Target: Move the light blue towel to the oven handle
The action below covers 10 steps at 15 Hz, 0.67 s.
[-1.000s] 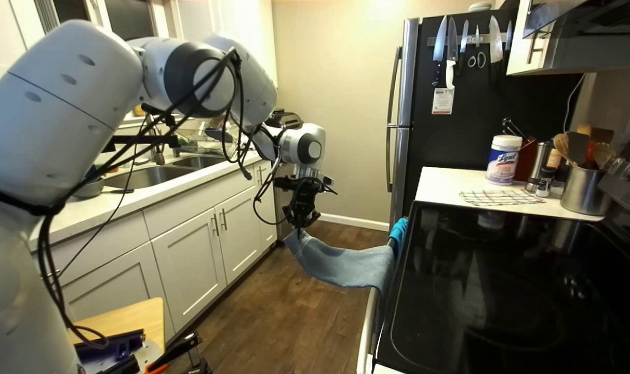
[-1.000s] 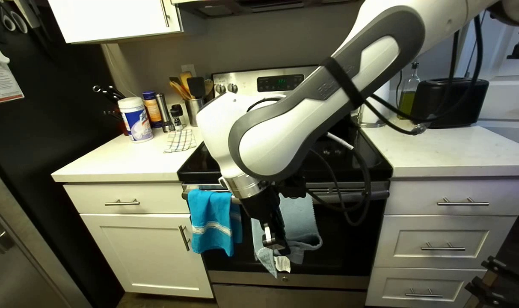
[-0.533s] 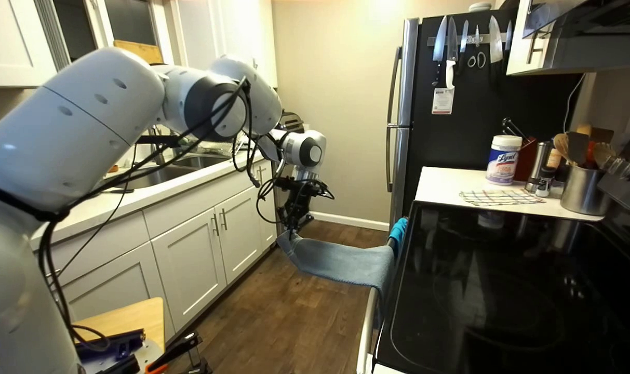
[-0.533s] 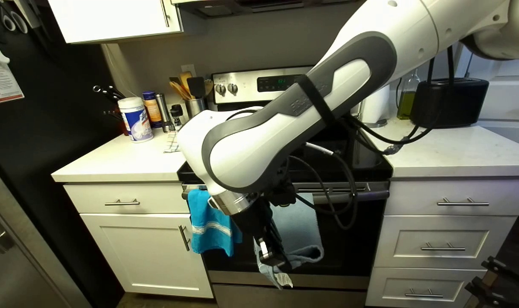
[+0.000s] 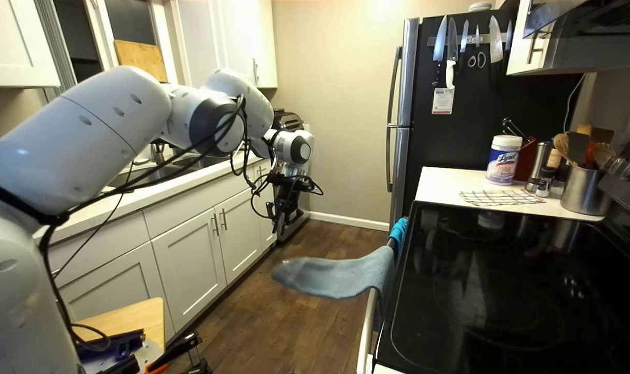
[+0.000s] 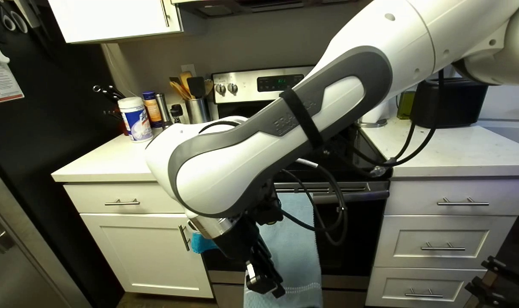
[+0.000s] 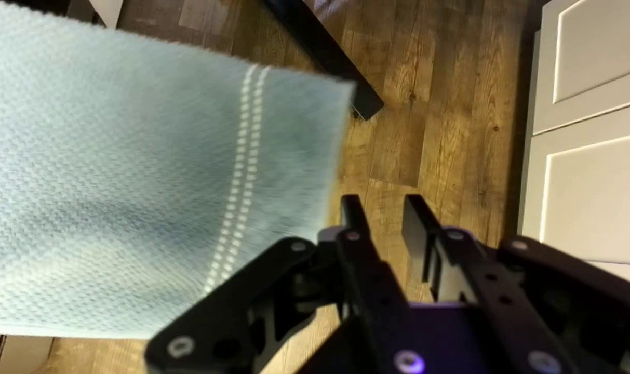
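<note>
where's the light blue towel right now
In an exterior view, the light blue towel is draped over the oven handle, left of the black cooktop, beside the brighter blue towel.

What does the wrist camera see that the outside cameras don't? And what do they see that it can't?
Only the wrist view: a long black bar against the brown floor, and a clear look at the gap between the jaws, which stand apart with no cloth between them.

Only the exterior views: the black stovetop, the wipes tub, the metal pot with kitchen tools and the bright blue towel.

Both: the light blue towel, white cupboard doors, the floor and the dark jaws.
</note>
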{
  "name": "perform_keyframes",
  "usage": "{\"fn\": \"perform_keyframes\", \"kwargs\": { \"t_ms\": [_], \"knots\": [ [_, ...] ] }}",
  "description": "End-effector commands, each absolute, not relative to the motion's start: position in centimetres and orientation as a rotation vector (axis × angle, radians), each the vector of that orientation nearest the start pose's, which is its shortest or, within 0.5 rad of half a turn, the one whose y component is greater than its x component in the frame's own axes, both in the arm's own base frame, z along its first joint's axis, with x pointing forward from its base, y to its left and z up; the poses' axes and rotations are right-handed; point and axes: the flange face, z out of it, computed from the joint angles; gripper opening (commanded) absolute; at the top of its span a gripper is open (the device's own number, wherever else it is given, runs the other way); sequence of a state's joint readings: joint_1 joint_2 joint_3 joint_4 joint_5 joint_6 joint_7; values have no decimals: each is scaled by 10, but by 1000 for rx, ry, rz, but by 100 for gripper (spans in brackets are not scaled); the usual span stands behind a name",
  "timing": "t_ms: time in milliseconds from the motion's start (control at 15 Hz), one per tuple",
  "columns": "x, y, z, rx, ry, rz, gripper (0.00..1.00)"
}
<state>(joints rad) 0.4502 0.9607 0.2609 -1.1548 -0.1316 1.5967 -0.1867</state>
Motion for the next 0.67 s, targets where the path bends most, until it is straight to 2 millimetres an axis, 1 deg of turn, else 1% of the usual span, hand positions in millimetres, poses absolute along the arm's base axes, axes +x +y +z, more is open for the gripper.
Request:
{"fn": "perform_keyframes", "kwargs": {
  "t_ms": [0,333,400,533,600],
  "knots": [
    [572,415,194,-2758,-1326,801,58],
    [578,410,197,-2769,-1293,771,89],
    [581,409,198,-2795,-1278,743,96],
    [588,406,206,-2866,-1245,637,100],
    [593,404,209,-2895,-1228,571,100]
  ]
}}
